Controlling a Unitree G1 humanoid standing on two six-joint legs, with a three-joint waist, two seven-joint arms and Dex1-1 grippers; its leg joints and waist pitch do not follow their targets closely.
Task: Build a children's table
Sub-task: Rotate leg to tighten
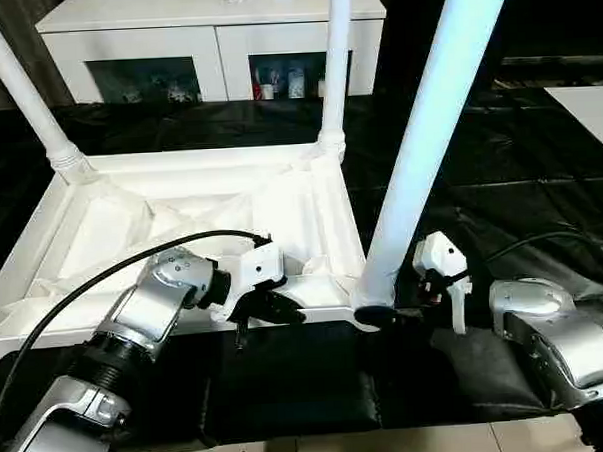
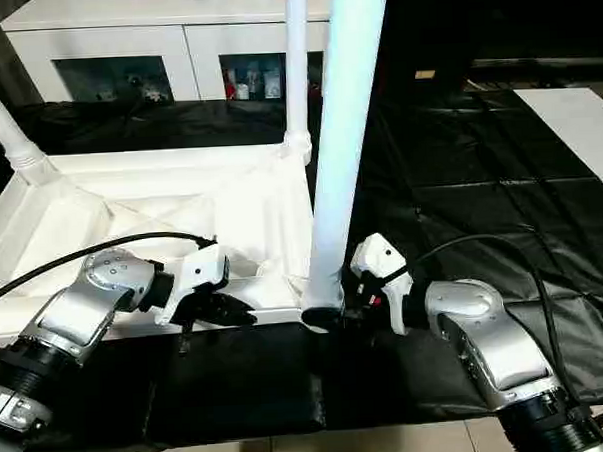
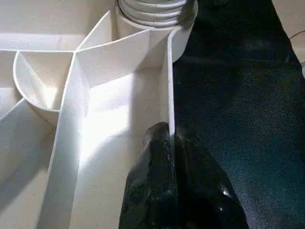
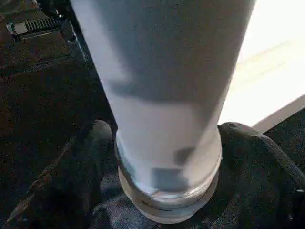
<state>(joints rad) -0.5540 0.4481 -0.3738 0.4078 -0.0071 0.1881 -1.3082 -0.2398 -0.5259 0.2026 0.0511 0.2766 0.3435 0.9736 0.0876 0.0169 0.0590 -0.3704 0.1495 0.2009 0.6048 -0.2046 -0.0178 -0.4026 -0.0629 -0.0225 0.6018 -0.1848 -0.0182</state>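
Observation:
The children's table lies upside down; its white ribbed top (image 1: 315,200) rests on the black work table. One leg (image 1: 20,88) stands in the far left socket and another leg (image 1: 337,64) in the far right socket. A third leg (image 1: 428,140) rises, slightly tilted, from the near right corner socket (image 1: 370,311). My right gripper (image 2: 335,315) is closing around the base of that leg (image 4: 167,95), one black finger on each side just above its ringed end. My left gripper (image 1: 270,309) is shut on the thin near rim wall (image 3: 169,86) of the top, left of that corner.
A white cabinet (image 1: 213,40) with glass doors stands behind the work table. A white sheet (image 1: 592,108) lies at the far right on the black cover (image 1: 500,177). Black cables run along both forearms. The work table's front edge is just below my arms.

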